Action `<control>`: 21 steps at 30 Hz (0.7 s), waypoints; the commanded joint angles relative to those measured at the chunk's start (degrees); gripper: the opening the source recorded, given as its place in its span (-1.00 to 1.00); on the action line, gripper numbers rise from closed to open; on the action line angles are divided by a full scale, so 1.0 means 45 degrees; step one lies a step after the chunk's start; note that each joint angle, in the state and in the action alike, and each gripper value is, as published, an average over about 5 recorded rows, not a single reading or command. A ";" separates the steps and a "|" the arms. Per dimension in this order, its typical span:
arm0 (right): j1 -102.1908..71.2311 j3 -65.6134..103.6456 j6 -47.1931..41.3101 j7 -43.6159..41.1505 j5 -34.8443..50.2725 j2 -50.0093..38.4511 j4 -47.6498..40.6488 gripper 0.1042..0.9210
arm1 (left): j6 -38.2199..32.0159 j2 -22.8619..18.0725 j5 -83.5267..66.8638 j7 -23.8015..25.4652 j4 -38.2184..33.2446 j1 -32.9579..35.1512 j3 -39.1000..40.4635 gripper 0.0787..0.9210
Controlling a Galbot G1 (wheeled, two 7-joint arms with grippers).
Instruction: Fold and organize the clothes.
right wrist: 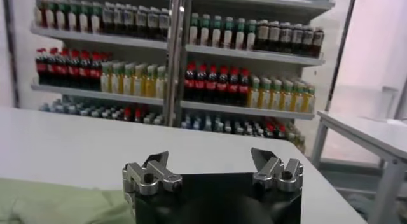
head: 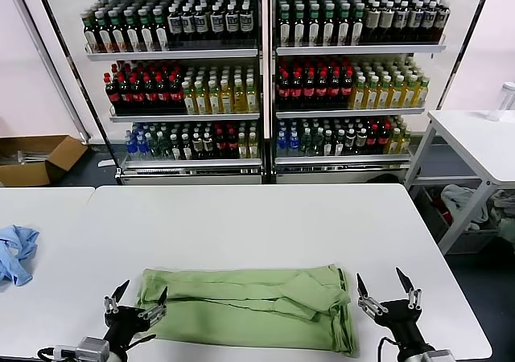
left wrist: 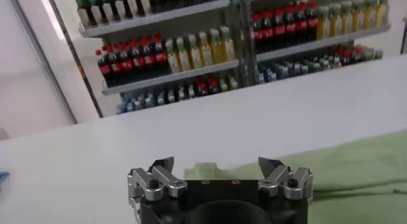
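Head view: the shirt (head: 249,310) lies on the white tabletop (head: 241,225) near its front edge, already folded into a long band running left to right, with rumpled layers toward its right end; the left pincer (head: 135,304) stands spread at the band's left end, one fingertip just over the cloth edge, and the right pincer (head: 386,288) stands spread just beside the right end, clear of the fabric; neither pinches anything. The step in hand looks like the next fold across the band, so each pincer should come down on an end and catch all layers at once (the loose folds at the right look likely to slip apart otherwise); lifting both ends evenly would keep the band from twisting. A blue cloth (head: 16,253) lies well apart at the far left; a cardboard box (head: 36,159) sits on the floor beyond, something pale in it that I cannot identify; the cooler shelves (head: 261,52) behind hold rows of bottles.

Left wrist view: the left pincer (left wrist: 219,174) is spread and empty; green shirt (left wrist: 356,171) lies just beyond it and off to one side.

Right wrist view: the right pincer (right wrist: 212,169) is spread and empty; the shirt (right wrist: 57,203) shows beside it; bare tabletop lies ahead.
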 commanded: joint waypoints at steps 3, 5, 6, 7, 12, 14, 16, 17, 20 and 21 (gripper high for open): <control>-0.0376 0.1603 0.2150 -0.2756 0.1867 -0.0226 -0.1355 0.76 | -0.1432 -0.1228 -0.2295 0.1410 0.1741 -0.0749 -0.0510 0.77; -0.0476 0.1670 0.2146 -0.2744 0.1878 -0.0248 -0.1293 0.76 | -0.1239 -0.1438 -0.2255 0.1253 0.1787 -0.0812 -0.0332 0.77; -0.0520 0.1707 0.2146 -0.2754 0.1882 -0.0270 -0.1271 0.76 | -0.1142 -0.1519 -0.2256 0.1181 0.1818 -0.0857 -0.0261 0.77; -0.0548 0.1740 0.2148 -0.2767 0.1889 -0.0288 -0.1249 0.76 | -0.1077 -0.1573 -0.2270 0.1133 0.1864 -0.0911 -0.0231 0.77; -0.0549 0.1770 0.2116 -0.2778 0.1915 -0.0241 -0.1140 0.76 | -0.0691 -0.1690 -0.3089 0.0979 0.2078 -0.1319 -0.0304 0.77; -0.0546 0.1756 0.2109 -0.2780 0.1910 -0.0193 -0.1151 0.76 | -0.0610 -0.1757 -0.3177 0.1002 0.2168 -0.1423 -0.0294 0.77; -0.0556 0.1760 0.2112 -0.2779 0.1913 -0.0170 -0.1180 0.76 | -0.0617 -0.1827 -0.3102 0.1058 0.2311 -0.1508 -0.0218 0.77; -0.0566 0.1771 0.2115 -0.2777 0.1914 -0.0171 -0.1188 0.76 | -0.0611 -0.1862 -0.3075 0.1078 0.2391 -0.1559 -0.0168 0.77; -0.0596 0.1808 0.2103 -0.2770 0.1910 -0.0181 -0.1123 0.76 | -0.0558 -0.1941 -0.3056 0.1098 0.2630 -0.1720 -0.0065 0.77; -0.0604 0.1817 0.2092 -0.2769 0.1905 -0.0179 -0.1082 0.76 | -0.0532 -0.1956 -0.3061 0.1096 0.2719 -0.1768 -0.0042 0.77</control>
